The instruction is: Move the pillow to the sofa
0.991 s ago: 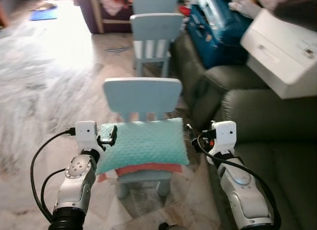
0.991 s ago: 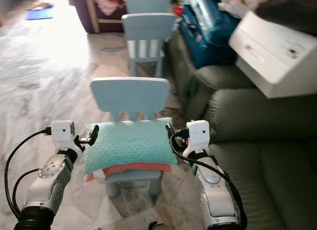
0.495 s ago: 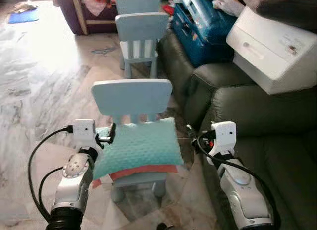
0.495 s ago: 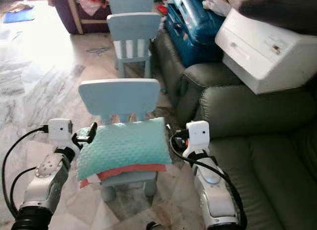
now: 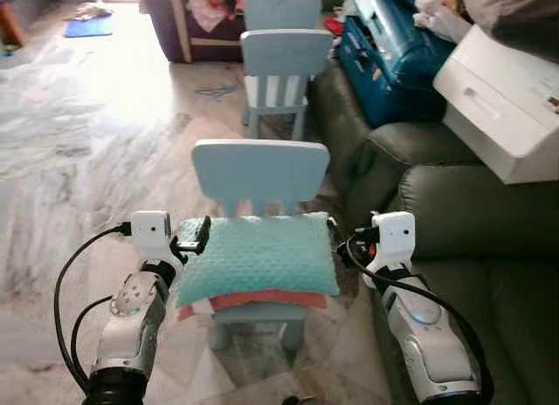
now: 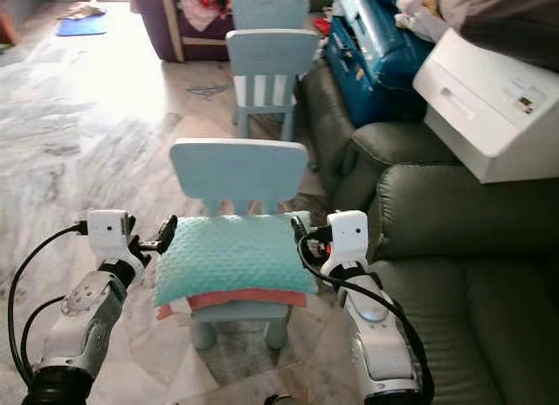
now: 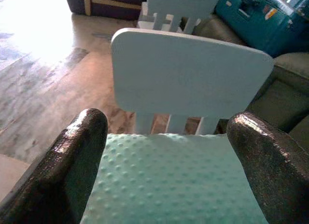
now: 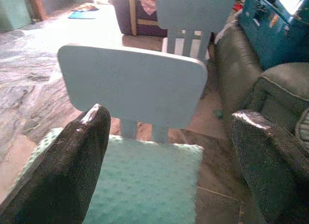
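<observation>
On small chair [image 5: 258, 174]: pillow [image 5: 258, 259] (sofa [image 5: 472, 213] right); both pincers [image 5: 203, 235] [image 5: 339, 244] wide, flanking.

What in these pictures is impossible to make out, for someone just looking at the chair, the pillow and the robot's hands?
- Chair seat: covered by the teal pillow in the left eye view.
- Orange layer under the pillow: just an edge shows, so what it is stays unclear.
- Sofa: cut off by the right edge, right eye view.
- White box markings: too small to read.
</observation>
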Robot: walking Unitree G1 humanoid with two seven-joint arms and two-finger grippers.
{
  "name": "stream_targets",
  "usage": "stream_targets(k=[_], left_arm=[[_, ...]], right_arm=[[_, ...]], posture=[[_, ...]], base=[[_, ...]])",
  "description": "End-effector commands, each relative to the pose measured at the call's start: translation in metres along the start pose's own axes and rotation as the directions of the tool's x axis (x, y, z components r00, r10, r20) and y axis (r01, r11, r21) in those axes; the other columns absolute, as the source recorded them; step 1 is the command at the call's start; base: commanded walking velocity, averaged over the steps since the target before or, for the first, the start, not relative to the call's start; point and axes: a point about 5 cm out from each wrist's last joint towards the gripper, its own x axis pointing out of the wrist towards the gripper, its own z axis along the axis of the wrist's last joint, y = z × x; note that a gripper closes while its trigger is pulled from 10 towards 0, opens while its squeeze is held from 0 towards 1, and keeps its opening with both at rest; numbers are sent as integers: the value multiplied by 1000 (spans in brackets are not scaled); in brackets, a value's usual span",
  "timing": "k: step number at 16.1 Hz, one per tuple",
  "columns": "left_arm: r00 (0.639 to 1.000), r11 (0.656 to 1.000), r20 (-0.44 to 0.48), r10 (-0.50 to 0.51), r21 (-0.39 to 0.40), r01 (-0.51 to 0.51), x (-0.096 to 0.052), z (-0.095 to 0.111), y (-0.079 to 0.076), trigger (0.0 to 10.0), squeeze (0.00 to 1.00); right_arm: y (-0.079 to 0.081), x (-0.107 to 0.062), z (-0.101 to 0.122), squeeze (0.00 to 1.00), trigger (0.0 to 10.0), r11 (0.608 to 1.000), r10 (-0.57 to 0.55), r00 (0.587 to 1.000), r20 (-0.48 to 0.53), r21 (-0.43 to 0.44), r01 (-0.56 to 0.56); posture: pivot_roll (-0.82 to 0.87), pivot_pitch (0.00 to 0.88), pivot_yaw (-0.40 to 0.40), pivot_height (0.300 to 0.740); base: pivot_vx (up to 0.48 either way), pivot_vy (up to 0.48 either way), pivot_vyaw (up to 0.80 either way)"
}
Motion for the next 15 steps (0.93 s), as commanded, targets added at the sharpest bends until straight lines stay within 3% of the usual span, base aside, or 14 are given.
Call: stream_targets(k=[1,12,15], left_arm=[[1000,1000,4,-13,2,13,-1,1,-2,10000,0],[1000,1000,-15,-21,1,21,-2,-3,-3,10000,0],[1000,1000,-8,-21,-7,21,-2,-2,-4,10000,0]], right_arm=[[-4,-2,-2,0,10000,1000,-12,1000,-5,-3,12],[-4,-2,-2,0,10000,1000,-9,1000,-5,-9,9],[-4,-3,-2,0,10000,1000,-11,1000,-6,-7,11]], posture=[[-107,122,-42,740],[-106,114,-41,740],[-107,117,-40,740]], base=[[341,0,0],[338,0,0],[89,0,0]])
